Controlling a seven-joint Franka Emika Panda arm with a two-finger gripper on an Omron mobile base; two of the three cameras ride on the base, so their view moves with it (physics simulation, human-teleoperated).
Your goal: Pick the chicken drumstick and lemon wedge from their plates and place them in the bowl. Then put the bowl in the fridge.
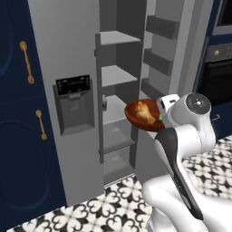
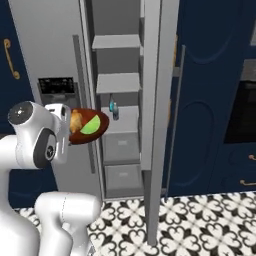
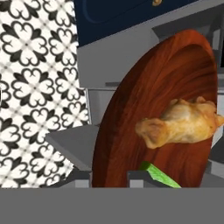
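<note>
Before open fridge (image 1: 113,77) shelves, bowl (image 1: 136,117) carries chicken drumstick (image 1: 145,112).

Bowl (image 1: 142,115) is up in the air in front of the open fridge (image 1: 77,54), level with its middle shelves (image 1: 117,74), above the floor (image 1: 113,206). Chicken drumstick (image 1: 145,112) and lemon wedge (image 2: 90,127) lie inside the bowl, side by side. Tool (image 3: 109,177) grips the bowl's near rim. Oven (image 1: 218,77) stands right of fridge.
</note>
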